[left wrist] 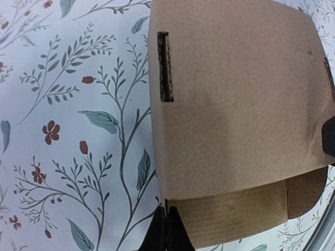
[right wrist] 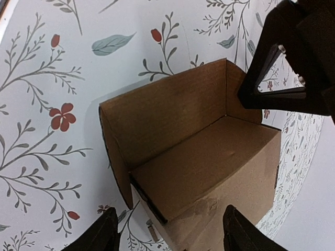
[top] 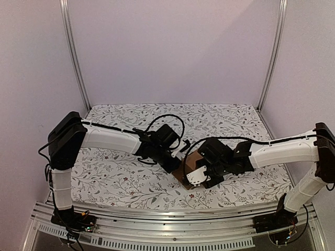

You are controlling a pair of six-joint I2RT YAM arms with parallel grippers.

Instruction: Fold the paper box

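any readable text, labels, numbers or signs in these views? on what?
None can be read.
The box is plain brown cardboard with no print.
The tablecloth has only a leaf-and-flower pattern.
No legible marking shows on the left arm or the right arm.

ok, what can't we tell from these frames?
Left wrist: the paper box is cut off at the right frame edge; whether the shut left gripper pinches cardboard is unclear.
Right wrist: the right gripper fingers are cut off below the tips at the bottom edge; contact unclear.
Top view: both grippers cover most of the box; fold state unreadable.
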